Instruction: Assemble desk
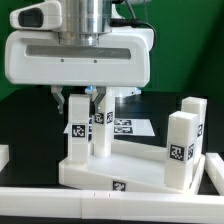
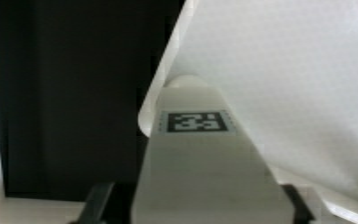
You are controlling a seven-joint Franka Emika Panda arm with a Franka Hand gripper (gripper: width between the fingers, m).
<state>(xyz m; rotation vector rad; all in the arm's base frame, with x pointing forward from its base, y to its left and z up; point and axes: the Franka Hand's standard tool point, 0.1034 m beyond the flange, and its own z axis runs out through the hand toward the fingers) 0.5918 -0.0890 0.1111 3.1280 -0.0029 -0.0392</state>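
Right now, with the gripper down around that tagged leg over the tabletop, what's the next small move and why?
Probably finish closing on the leg before anything else. In the wrist view the fingers sit on either side of it, and whether they already press on it cannot be told. In the exterior view the gripper hangs over the tabletop panel, where other legs already stand upright, so a firm grip comes first.

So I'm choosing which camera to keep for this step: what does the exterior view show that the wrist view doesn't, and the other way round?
Only the exterior view shows the whole layout: the tabletop with legs standing on it, one near the right corner, another behind it, plus the marker board further back. Only the wrist view shows the gap between each finger and the leg, seen close up from above. Both show the tagged leg standing between the jaws, and the black table.
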